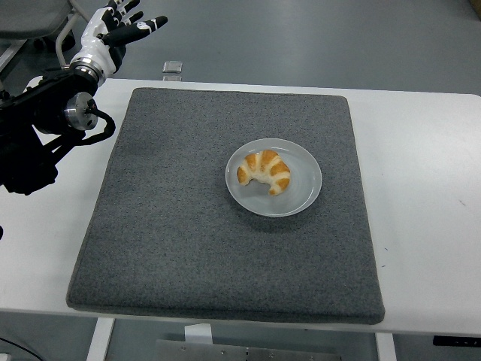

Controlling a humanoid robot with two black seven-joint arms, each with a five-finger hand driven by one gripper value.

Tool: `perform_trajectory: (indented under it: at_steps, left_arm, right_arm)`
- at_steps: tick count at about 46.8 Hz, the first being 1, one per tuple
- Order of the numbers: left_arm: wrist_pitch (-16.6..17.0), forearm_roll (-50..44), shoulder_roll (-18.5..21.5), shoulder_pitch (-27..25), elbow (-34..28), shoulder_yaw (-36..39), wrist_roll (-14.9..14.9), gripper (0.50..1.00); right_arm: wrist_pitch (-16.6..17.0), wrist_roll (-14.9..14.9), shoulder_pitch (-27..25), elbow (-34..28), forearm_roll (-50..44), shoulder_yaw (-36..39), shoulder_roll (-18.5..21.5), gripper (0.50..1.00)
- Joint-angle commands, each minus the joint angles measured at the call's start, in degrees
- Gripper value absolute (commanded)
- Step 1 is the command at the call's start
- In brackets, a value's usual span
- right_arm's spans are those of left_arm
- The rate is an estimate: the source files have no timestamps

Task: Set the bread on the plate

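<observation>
On the table (428, 188), bread (264, 171) lies well apart from fingers (143, 23).

- I find no readable text, label, brand, number or sign anywhere in the head view.
- The small paper under the counter's near edge (197, 332) is too small to read.

Open mat around one plate

The grey mat (188, 226) lies bare except for the plate (304, 192) holding the bread (264, 171) right of centre. The left hand (113, 30) hangs beyond the tabletop's (428, 188) far-left corner, fingers spread, well apart from the plate.
</observation>
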Motion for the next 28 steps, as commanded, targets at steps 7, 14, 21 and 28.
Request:
perform_trajectory:
  at_steps: [7, 14, 21, 28]
  left_arm:
    - [-3.8, -4.2, 1.7, 1.3, 3.3, -0.2, 1.2, 1.0]
    - [-7.5, -9.6, 1.8, 1.7, 7.0, -0.4, 1.2, 1.0]
    - [-12.5, -11.4, 1.7, 2.4, 9.5, -4.2, 1.0, 1.0]
    - [-15.0, -12.3, 1.5, 3.4, 10.1, -9.5, 0.9, 1.0]
  right_arm:
    - [0.0, 0.0, 0.0, 0.0, 0.0, 0.0, 0.0, 0.93]
    - [0.1, 0.0, 0.0, 0.0, 0.0, 0.0, 0.0, 0.932]
    - [0.1, 0.0, 0.0, 0.0, 0.0, 0.0, 0.0, 0.932]
    - [0.0, 0.0, 0.0, 0.0, 0.0, 0.0, 0.0, 0.932]
